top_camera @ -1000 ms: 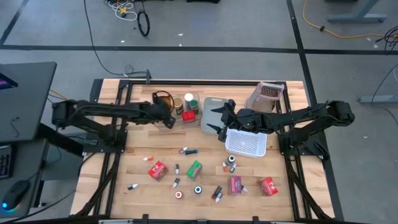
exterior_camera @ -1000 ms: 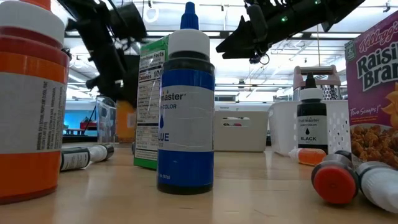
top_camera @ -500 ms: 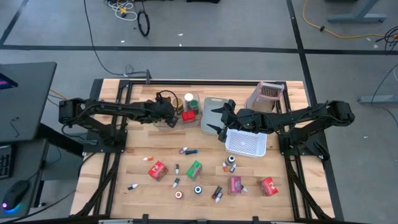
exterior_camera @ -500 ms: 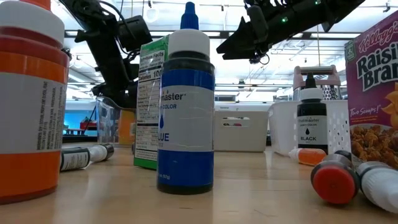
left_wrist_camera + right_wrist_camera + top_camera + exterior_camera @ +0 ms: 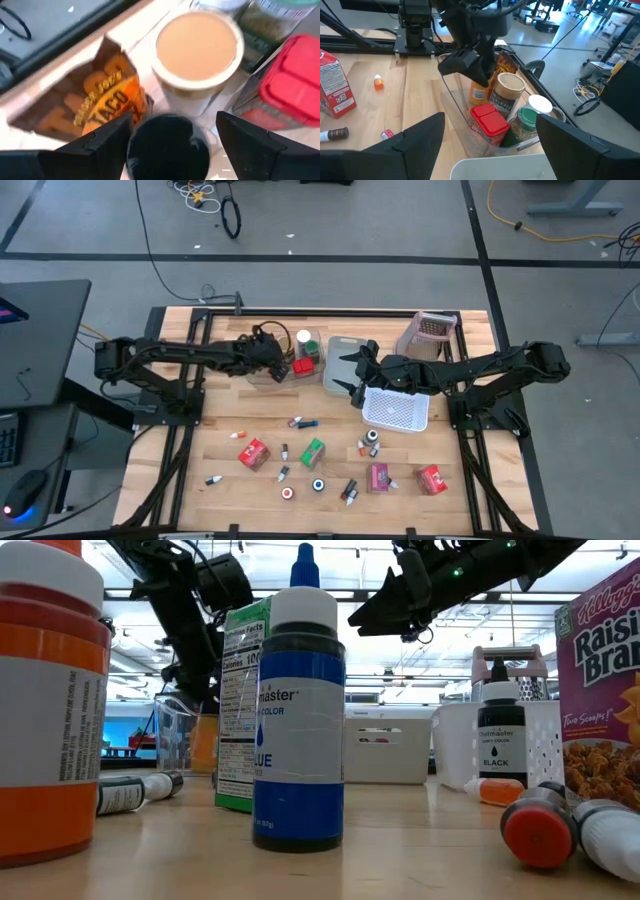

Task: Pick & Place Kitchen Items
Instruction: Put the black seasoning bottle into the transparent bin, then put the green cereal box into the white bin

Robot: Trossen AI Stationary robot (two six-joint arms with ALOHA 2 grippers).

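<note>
Left gripper (image 5: pixel 272 367) over the clear bin (image 5: pixel 262 376) at the table's far left, fingers (image 5: pixel 110 142) spread, the black-lidded jar's top between them. Inside that bin: an orange taco packet (image 5: pixel 95 102), crumpled and tilted; a tan-lidded jar (image 5: pixel 197 50) just beside it; a black-lidded jar (image 5: pixel 167 147) directly under the gripper; a red-capped container (image 5: pixel 287 85); a green-lidded jar (image 5: pixel 525 120). Right gripper (image 5: pixel 352 376) over the grey bin (image 5: pixel 340 360), fingers wide apart, empty. On the near half of the table, scattered: red box (image 5: pixel 253 453), green box (image 5: pixel 313 452), pink box (image 5: pixel 379 477), tiny capped bottles (image 5: pixel 372 442).
</note>
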